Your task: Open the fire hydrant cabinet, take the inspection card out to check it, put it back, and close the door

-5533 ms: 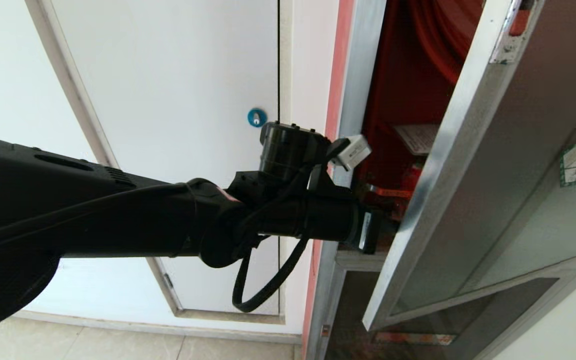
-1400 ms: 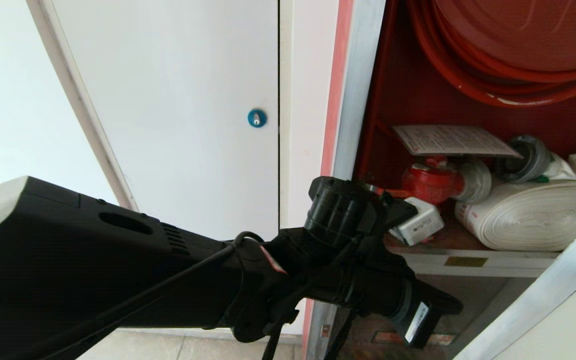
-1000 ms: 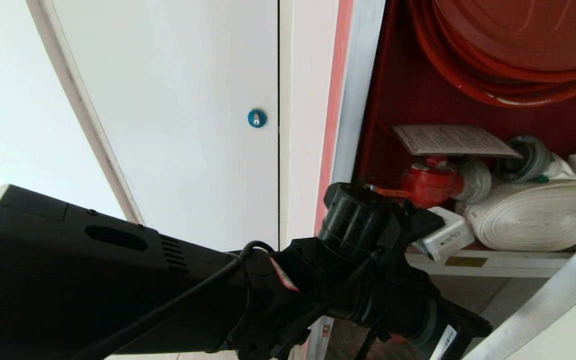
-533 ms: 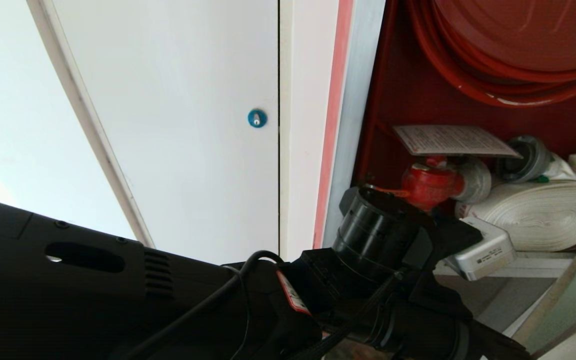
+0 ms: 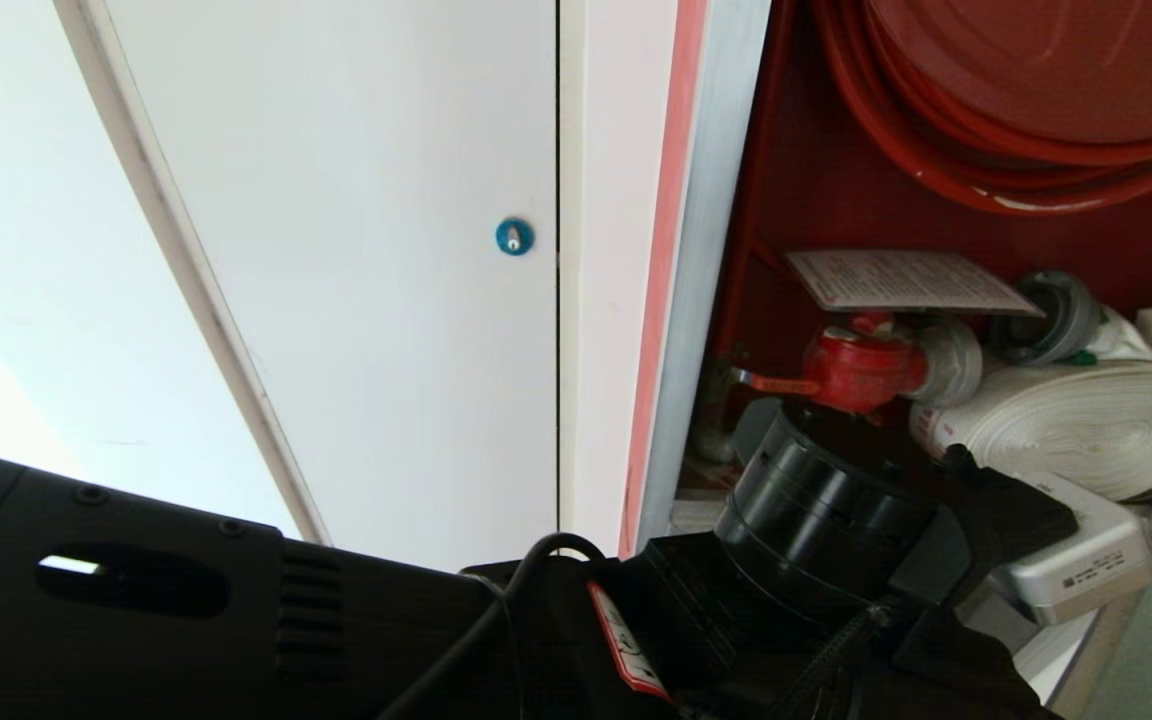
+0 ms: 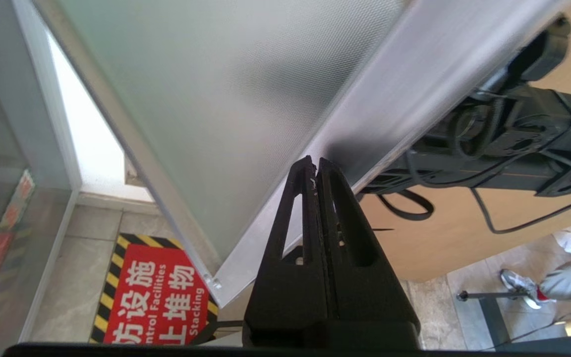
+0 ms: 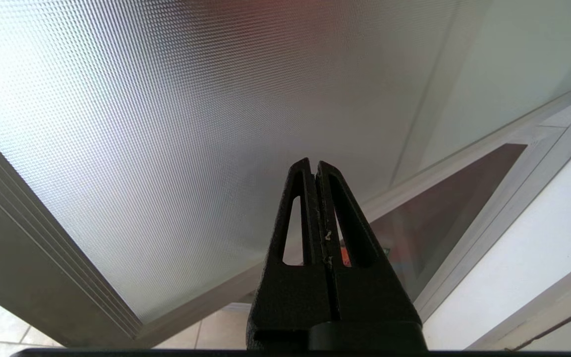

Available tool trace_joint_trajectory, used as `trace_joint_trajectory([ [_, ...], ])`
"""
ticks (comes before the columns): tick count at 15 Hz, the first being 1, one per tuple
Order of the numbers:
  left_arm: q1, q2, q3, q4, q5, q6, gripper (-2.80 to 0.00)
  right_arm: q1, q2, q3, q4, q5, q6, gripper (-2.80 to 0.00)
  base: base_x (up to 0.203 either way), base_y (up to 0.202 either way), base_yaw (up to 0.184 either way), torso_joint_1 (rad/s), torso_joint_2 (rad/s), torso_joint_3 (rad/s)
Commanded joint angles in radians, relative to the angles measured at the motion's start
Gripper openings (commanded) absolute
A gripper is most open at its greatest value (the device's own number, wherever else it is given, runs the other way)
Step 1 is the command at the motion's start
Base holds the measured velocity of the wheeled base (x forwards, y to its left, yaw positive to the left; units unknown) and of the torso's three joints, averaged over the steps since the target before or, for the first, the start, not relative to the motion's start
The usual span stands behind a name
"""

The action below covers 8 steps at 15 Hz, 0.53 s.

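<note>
The fire hydrant cabinet (image 5: 711, 200) stands open, red inside. The inspection card (image 5: 906, 280) lies flat above the red valve (image 5: 861, 365), beside the rolled white hose (image 5: 1066, 425). My left arm (image 5: 816, 520) crosses the lower part of the head view, its gripper below that view's edge. In the left wrist view my left gripper (image 6: 314, 161) is shut and empty, its tips right at the silver frame of the door (image 6: 365, 114); I cannot tell if they touch. My right gripper (image 7: 313, 163) is shut and empty, parked before the door's frosted glass (image 7: 166, 124).
A white panel with a round blue lock (image 5: 513, 236) is left of the cabinet. A red floor sign (image 6: 151, 297) with a yellow-black border lies below the door. A person's shoe and leg (image 6: 553, 285) are off to the side.
The door has swung wide open and left most of the head view. My left arm has moved to the right, out from in front of the valve.
</note>
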Motion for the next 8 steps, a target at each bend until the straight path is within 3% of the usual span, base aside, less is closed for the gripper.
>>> trace_joint_trajectory([
  [1, -0.017, 0.004, -0.006, -0.003, -0.002, -0.001, -2.8, 0.0, -0.002, 0.0, 0.0, 0.0, 0.0, -2.8, 0.0, 0.0, 0.0, 0.0, 0.0, 0.0],
  [8, -0.053, 0.046, -0.036, -0.005, 0.022, 0.001, -2.8, 0.002, -0.002, 0.0, 0.0, 0.0, 0.0, -2.8, 0.0, 0.0, 0.0, 0.0, 0.0, 0.0],
])
